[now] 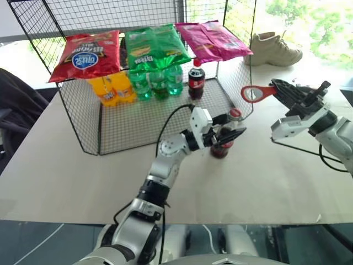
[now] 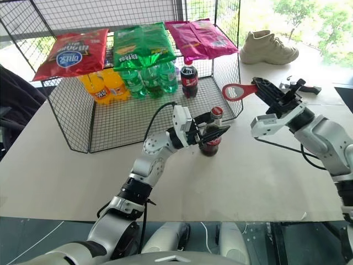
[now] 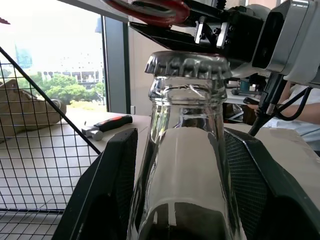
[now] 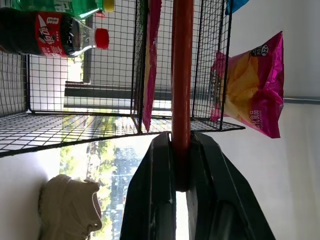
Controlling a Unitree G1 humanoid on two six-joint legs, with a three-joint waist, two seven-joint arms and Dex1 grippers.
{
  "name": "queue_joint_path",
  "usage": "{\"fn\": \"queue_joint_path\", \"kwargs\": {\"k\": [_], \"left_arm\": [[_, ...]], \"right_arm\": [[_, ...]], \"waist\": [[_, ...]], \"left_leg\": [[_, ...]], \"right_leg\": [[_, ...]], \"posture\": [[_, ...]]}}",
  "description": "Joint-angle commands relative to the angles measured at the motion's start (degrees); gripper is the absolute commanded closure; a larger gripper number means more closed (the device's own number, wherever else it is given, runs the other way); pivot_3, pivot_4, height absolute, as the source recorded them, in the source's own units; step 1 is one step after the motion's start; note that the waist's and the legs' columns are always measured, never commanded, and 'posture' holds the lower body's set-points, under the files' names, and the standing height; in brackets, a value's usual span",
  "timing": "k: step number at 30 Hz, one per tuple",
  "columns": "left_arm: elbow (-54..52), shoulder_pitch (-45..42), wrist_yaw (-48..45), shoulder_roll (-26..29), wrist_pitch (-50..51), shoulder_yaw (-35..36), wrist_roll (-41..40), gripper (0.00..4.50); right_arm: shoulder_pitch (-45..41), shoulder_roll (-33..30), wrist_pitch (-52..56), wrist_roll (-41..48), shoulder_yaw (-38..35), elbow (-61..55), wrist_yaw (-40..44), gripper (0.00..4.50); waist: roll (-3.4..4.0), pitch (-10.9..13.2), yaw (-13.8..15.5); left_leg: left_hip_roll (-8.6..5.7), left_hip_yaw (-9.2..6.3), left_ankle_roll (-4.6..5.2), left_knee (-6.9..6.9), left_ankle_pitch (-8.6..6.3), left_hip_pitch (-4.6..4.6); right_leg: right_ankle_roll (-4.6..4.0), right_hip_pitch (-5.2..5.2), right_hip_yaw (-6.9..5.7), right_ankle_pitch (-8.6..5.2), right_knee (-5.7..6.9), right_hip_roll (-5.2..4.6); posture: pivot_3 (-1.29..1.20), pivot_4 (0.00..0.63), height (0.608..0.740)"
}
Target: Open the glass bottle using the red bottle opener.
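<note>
The glass bottle [image 1: 222, 144] stands upright on the table just in front of the wire rack's right corner, dark liquid low in it and a metal cap [image 3: 187, 65] on its neck. My left gripper [image 1: 225, 135] is shut on the bottle, with a black finger [image 3: 107, 185] on either side of the glass. My right gripper [image 1: 282, 93] hovers to the right of the bottle and higher than it, shut on the handle of the red bottle opener [image 1: 255, 93]. The opener's ring head points left toward the bottle, above and to the right of the cap, not touching it.
A black wire rack [image 1: 99, 130] behind the bottle holds orange and green bottles and a plastic cola bottle [image 1: 196, 79], with chip bags [image 1: 88, 54] on its top. A beige shoe [image 1: 274, 48] and a black-handled tool [image 2: 300, 86] lie at the back right. A black cable [image 1: 300, 148] trails under my right arm.
</note>
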Motion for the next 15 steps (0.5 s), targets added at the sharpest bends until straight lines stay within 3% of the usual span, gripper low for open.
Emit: {"fn": "queue_joint_path", "kwargs": {"k": [1,6,15], "left_arm": [[1.4,1.6,-0.6,0.7,1.5,-1.1,1.4,1.95],[0.0,2.1,-0.5,1.6,2.0,-0.7,1.3,1.95],[-1.1,2.6,-0.3,2.4,2.7,-0.4,1.4,1.95]], "right_arm": [[0.3,2.1,-0.5,6.6,-0.6,-2.1,2.5,4.50],[5.0,7.2,1.6,13.3,1.4,-3.3,7.6,4.50],[8.2,12.8,5.3,14.2,2.3,-7.9,10.8,4.50]], "waist": [[0.00,0.0,-0.1],[-0.01,0.0,0.0],[0.00,0.0,-0.1]], "left_leg": [[0.00,0.00,0.00,0.00,0.00,0.00],[0.01,-0.02,0.00,0.01,0.00,0.01],[0.03,-0.01,0.00,0.02,0.00,0.06]], "right_leg": [[0.00,0.00,0.01,0.00,0.00,0.01],[0.00,0.03,-0.01,0.00,0.00,0.00],[0.00,0.03,0.03,0.01,0.02,0.05]], "posture": [[0.00,0.150,0.732],[0.00,0.150,0.732],[0.00,0.150,0.732]]}}
